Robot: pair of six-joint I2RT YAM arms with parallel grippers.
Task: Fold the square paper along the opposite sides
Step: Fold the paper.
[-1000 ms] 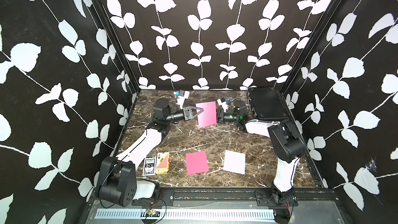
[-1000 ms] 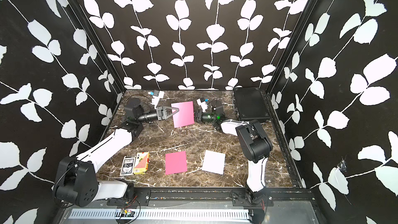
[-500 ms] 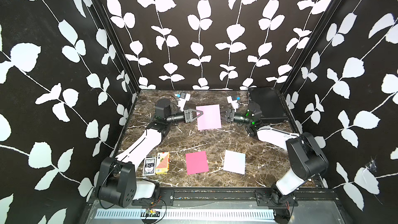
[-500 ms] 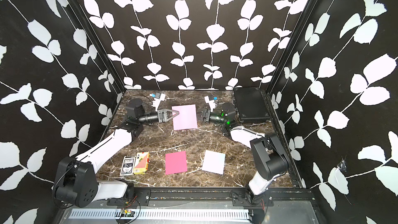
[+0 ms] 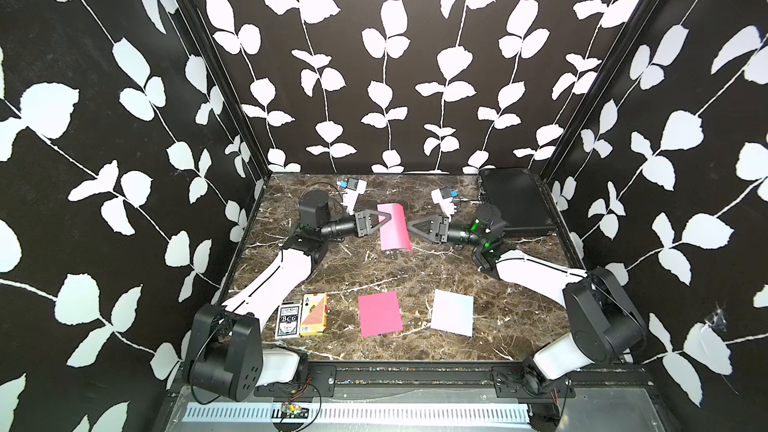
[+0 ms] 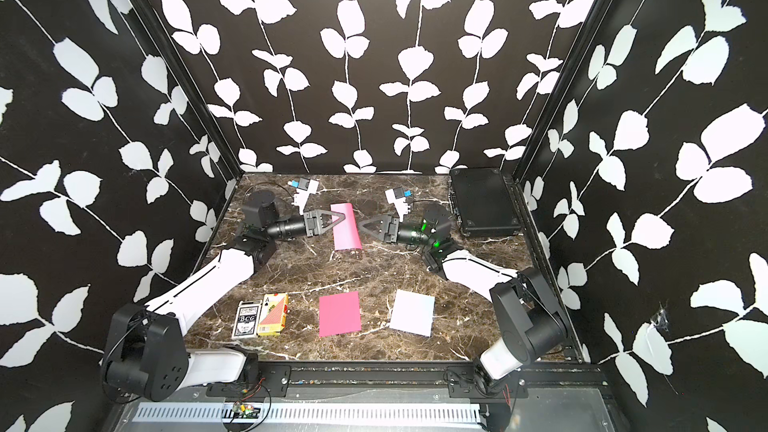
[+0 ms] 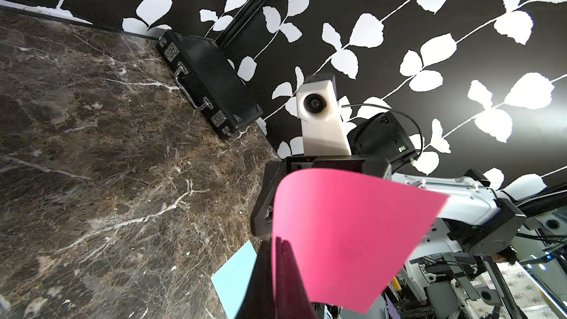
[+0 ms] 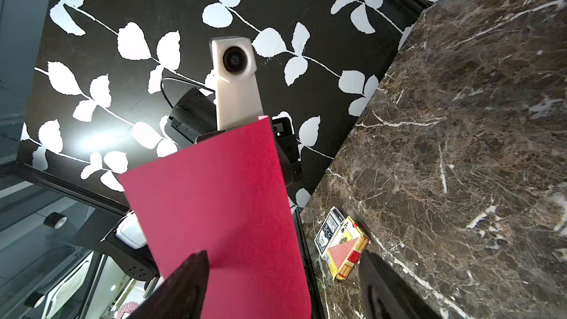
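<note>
The left claw [image 5: 387, 217] is closed on the left edge of the paper [image 5: 397, 230] and holds it up over the back middle of the desk [image 5: 415, 276]. The sheet stands almost on its edge and is bent in a curve. If its lower edge touches the desk, I cannot tell.

The right claw [image 5: 410, 226] points at the other edge of the paper, just beside it. In both top views its spread is hard to read. The right wrist view shows its dark fingers [image 8: 184, 283] wide apart and not pressing on the paper [image 8: 221, 204].

Between the two claws there is only the paper. Behind the right arm a black case [image 5: 515, 205] lies in the back corner. Near the front edge lie a pink sheet [image 5: 380, 313] and a pale sheet [image 5: 453, 312], a little apart. Left of them are two card packs [image 5: 301, 317], side by side and near the left arm.

The left wrist view shows the metal handle of the case [image 7: 208, 78], and there the pale sheet [image 7: 236, 274] looks light blue. The held paper looks pale in a top view [image 6: 348, 234] but strong pink in the left wrist view [image 7: 346, 234].
</note>
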